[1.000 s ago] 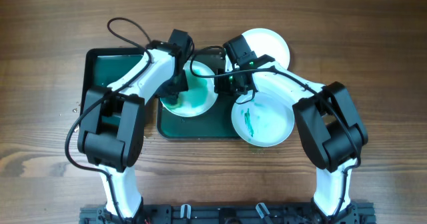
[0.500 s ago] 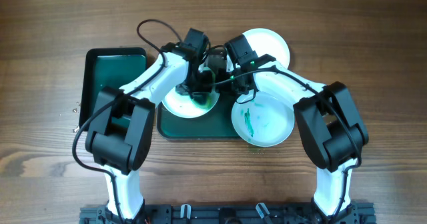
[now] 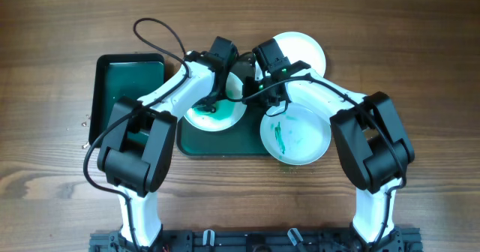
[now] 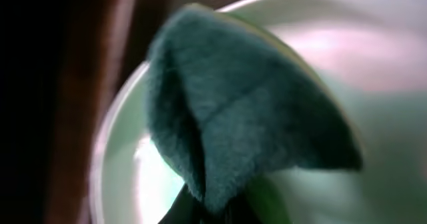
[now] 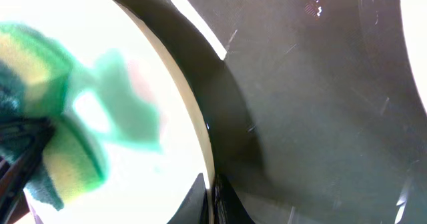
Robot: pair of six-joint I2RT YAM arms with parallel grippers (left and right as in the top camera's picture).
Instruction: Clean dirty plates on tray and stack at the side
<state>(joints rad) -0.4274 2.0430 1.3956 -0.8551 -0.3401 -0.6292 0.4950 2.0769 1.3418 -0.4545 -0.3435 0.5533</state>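
Note:
A white plate (image 3: 225, 115) smeared green lies on the left part of the large dark green tray (image 3: 225, 141). My left gripper (image 3: 214, 102) is shut on a green and yellow sponge (image 4: 233, 117) pressed onto this plate (image 4: 380, 57). My right gripper (image 3: 251, 94) is shut on the plate's right rim (image 5: 200, 137); the right wrist view shows the sponge (image 5: 40, 144), a green smear and the tray (image 5: 320, 117). A second plate (image 3: 304, 143) with green streaks overlaps the tray's right end. A white plate (image 3: 304, 49) lies on the tray's back right part.
A smaller narrow green tray (image 3: 127, 87) with a black rim lies at the left on the wooden table. A black cable (image 3: 161, 34) loops above the left arm. Both arms cross over the middle of the large tray.
My left gripper swept the sponge to the right across the plate, then back a little to the left. The green smear has shifted and thinned. The right gripper has stayed on the rim.

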